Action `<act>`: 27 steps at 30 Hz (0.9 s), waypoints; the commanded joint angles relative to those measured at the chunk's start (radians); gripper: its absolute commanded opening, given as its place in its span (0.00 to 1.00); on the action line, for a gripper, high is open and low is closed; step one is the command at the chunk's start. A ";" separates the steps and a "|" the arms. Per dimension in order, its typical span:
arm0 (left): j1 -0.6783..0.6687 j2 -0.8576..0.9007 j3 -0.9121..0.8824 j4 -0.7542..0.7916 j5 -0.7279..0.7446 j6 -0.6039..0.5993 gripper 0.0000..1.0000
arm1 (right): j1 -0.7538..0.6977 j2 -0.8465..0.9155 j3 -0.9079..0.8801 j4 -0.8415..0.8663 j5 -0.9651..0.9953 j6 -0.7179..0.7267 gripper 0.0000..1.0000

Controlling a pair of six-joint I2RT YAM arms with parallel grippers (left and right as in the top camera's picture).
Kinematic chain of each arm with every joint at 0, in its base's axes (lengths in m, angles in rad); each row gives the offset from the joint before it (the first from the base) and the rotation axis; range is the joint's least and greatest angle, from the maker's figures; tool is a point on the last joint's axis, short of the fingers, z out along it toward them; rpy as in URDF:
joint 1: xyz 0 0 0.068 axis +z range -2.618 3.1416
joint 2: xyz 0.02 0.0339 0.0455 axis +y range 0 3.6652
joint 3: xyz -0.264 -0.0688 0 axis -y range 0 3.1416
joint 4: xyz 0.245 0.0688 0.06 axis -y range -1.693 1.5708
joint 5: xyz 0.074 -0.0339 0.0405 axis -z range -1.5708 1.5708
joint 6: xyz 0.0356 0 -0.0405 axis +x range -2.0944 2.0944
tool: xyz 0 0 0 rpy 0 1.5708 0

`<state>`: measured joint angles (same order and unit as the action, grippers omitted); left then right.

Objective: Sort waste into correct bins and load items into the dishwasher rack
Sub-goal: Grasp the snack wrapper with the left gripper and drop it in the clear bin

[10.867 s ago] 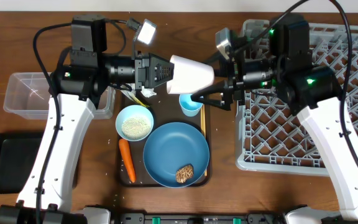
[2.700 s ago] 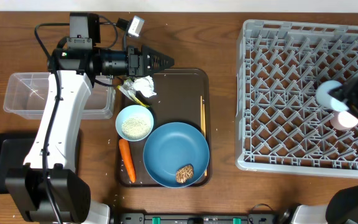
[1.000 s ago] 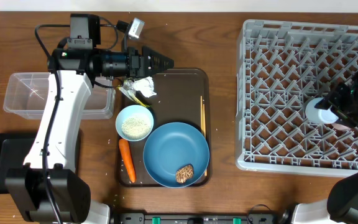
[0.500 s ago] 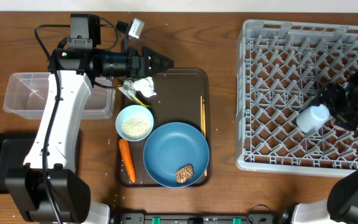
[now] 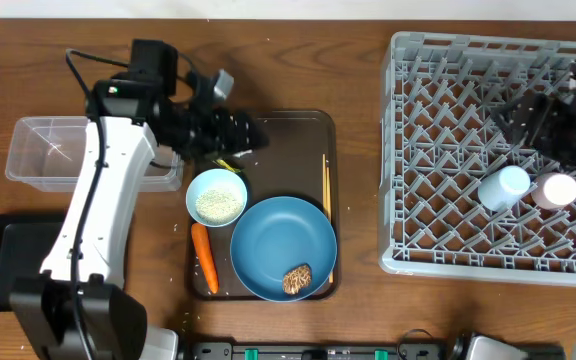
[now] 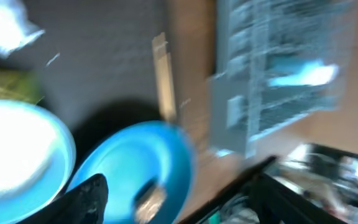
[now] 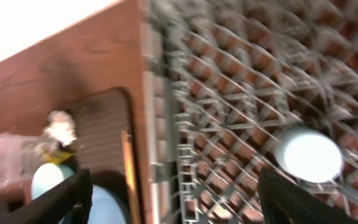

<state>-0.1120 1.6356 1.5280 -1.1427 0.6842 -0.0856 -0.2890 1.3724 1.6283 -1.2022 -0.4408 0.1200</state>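
Left gripper (image 6: 179,186) gapes empty over the brown tray's (image 5: 288,150) rear left corner. Right gripper (image 7: 173,182) gapes empty above the dishwasher rack's (image 5: 438,100) middle.

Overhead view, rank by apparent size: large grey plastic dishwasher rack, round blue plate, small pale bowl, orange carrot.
Largest first:
grey dishwasher rack
round blue plate
small pale bowl
orange carrot, similar length but thinner
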 commanded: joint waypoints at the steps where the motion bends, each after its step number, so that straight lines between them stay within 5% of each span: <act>1: -0.061 -0.021 -0.004 -0.040 -0.349 0.002 0.73 | 0.053 -0.025 0.015 0.010 -0.043 -0.031 0.75; 8: -0.115 -0.013 -0.045 0.003 -0.751 -0.195 0.74 | 0.188 -0.008 0.002 0.018 -0.042 -0.032 0.68; 27: -0.055 0.312 -0.077 0.267 -0.692 -0.473 0.63 | 0.298 0.036 -0.002 0.025 -0.038 -0.032 0.64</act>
<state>-0.1780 1.9175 1.4540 -0.8955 -0.0002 -0.4946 -0.0025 1.4033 1.6333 -1.1763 -0.4721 0.1013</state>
